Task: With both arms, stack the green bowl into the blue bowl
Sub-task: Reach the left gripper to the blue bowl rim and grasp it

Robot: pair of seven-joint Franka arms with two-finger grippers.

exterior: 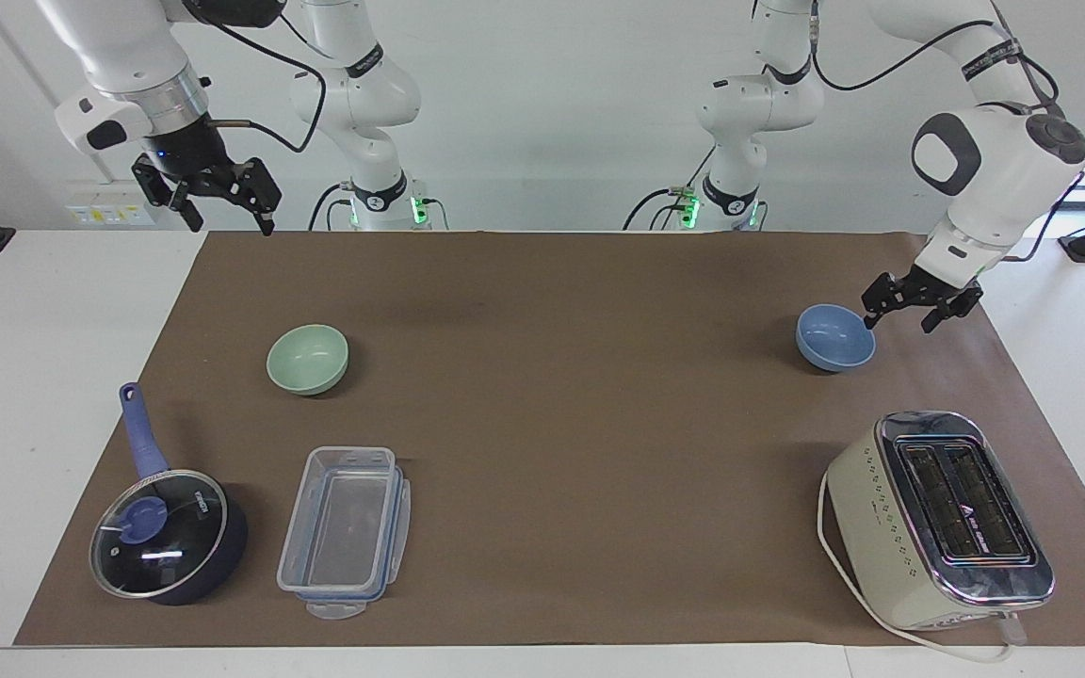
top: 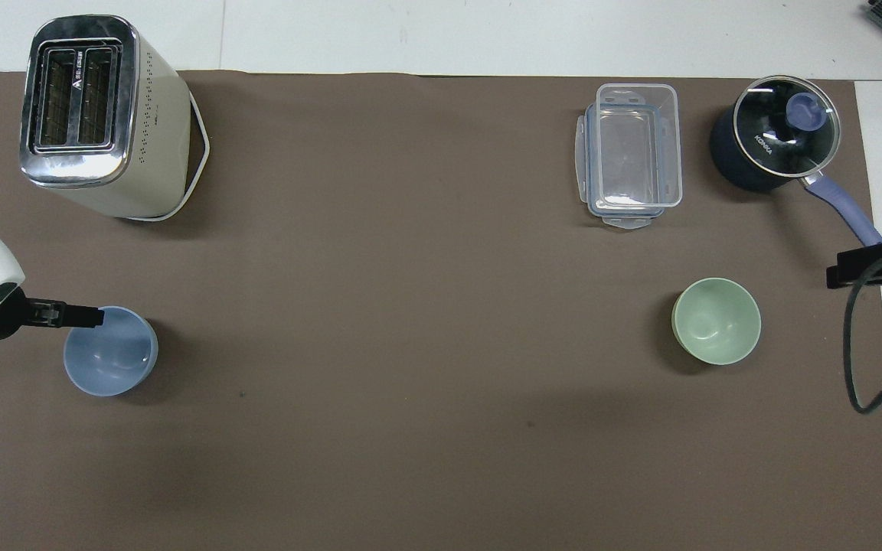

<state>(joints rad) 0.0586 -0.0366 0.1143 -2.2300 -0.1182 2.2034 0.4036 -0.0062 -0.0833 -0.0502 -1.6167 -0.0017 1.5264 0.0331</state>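
So the left gripper [exterior: 898, 314] is over the blue bowl [exterior: 834, 337], on the rim side facing the left arm's end of the table. One fingertip looks like it's at or over the rim, but I can't tell if it's actually touching. Its fingers are spread wide and nothing's in them. From overhead the gripper pokes in over the bowl's edge.

The blue bowl sits upright on the brown mat [exterior: 561, 395] toward the left arm's end, with the toaster [exterior: 943, 518] farther from the robots than it, well apart.

The green bowl [exterior: 307, 358] is upright too, way over toward the right arm's end of the table, well apart from the blue one. Farther from the robots than the green bowl there's a clear plastic container [exterior: 345, 532], and beside that a dark pot [exterior: 166, 537] with a glass lid, its blue handle pointing back toward the robots.

The right gripper [exterior: 218, 198] hangs up in the air over the mat's corner at its own end, waiting. Fingers wide apart, holding nothing, and not near the green bowl. In the overhead view only its black tip shows at the edge, just past the pot handle.
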